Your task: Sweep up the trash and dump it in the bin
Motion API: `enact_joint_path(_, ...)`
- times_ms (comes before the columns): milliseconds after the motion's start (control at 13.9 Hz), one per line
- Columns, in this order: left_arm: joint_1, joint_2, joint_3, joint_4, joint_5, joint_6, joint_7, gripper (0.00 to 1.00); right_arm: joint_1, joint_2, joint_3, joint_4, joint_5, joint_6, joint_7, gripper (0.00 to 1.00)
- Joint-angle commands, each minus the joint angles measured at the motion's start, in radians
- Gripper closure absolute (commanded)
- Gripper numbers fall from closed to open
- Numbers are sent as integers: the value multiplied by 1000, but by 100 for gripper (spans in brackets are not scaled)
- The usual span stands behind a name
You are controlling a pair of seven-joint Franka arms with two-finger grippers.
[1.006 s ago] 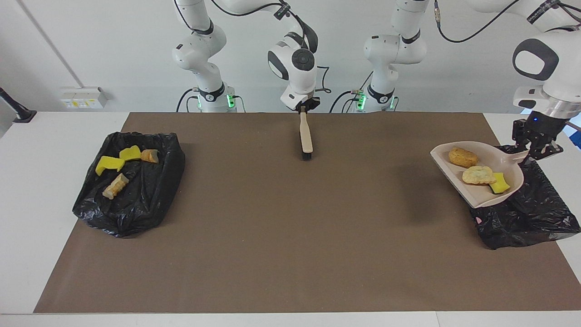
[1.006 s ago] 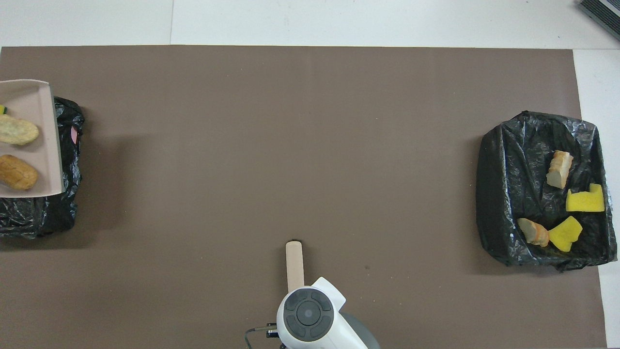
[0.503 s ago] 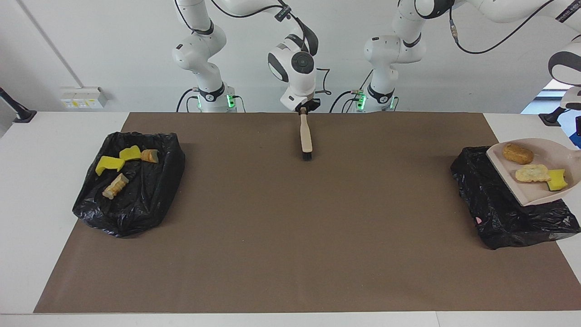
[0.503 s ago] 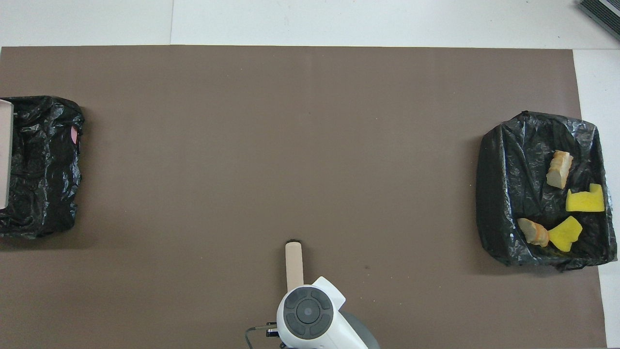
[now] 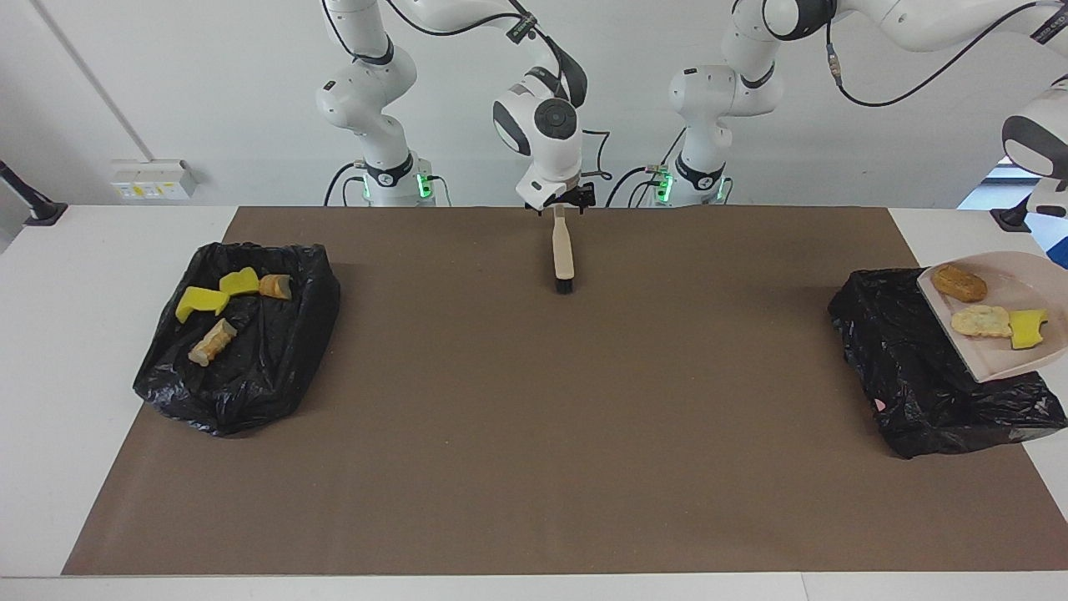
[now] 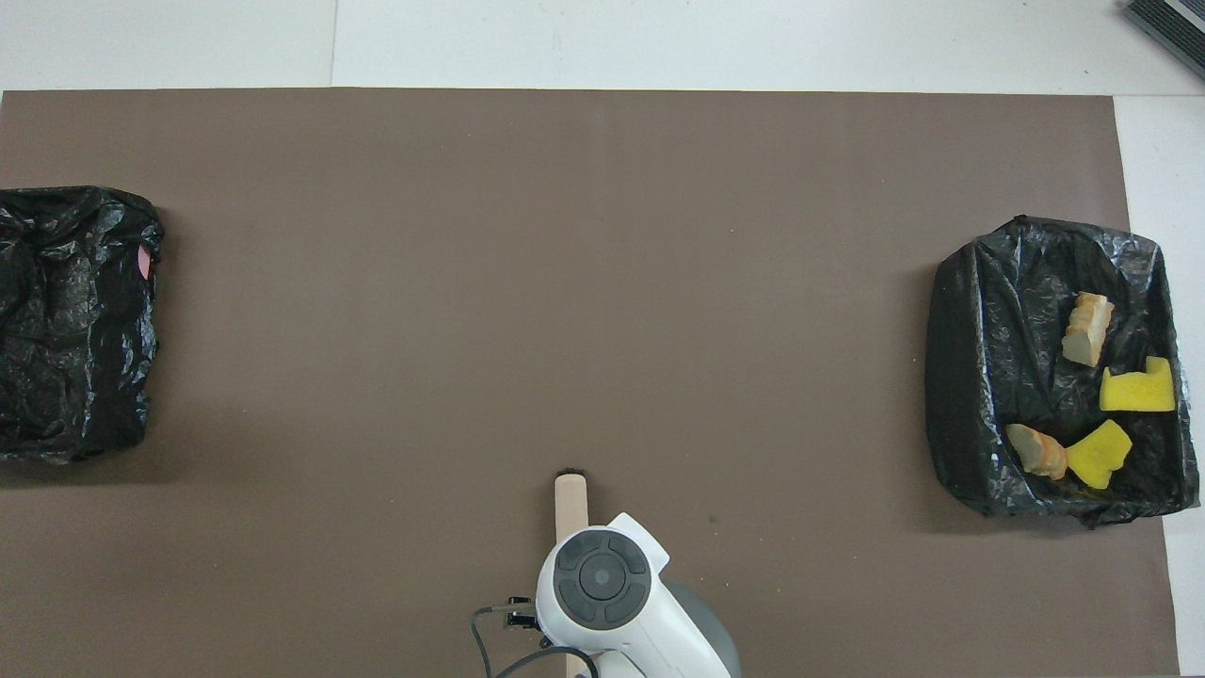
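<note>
Currently holding four pieces of trash (image 5: 213,342) in the black bin (image 5: 250,392) toward the right arm's end of the surface (image 5: 108,225). Carrying the dustpan (image 5: 1014,280) over the other bin (image 5: 909,376) at the left arm's end, with the left hand out of frame and its grip not showing. Poising the right hand (image 5: 563,200) at the handle top of the brush (image 5: 564,255), near the robots; cannot tell whether gripping or letting go. Riding on the dustpan: orange-brown lump (image 5: 959,283), pale lump (image 5: 981,320), yellow sponge scrap (image 5: 1026,328).
</note>
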Motion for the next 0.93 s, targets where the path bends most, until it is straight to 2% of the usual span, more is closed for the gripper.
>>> enact_joint_path(0,9,-1,-2,-15,92,45,-85,100,-49,58,0,70,-57,13,-26,0)
enact_joint_path(215,7,-2,-2,-17,213,42,-134,100,-121,61,-1,104,-143,21,-28,0)
enact_joint_path(431,7,-14,0,-35,270,36,-160,100,-215,43,-3,127,-217,10,-40,0)
enact_joint_path(718,-2,-19,-3,-34,396,7,-236,100,-358,-34,-3,127,-255,-19,-100,0)
enact_joint_path(862,-11,-21,-5,-35,419,-24,-301,100,-410,-61,-4,127,-305,-30,-123,0)
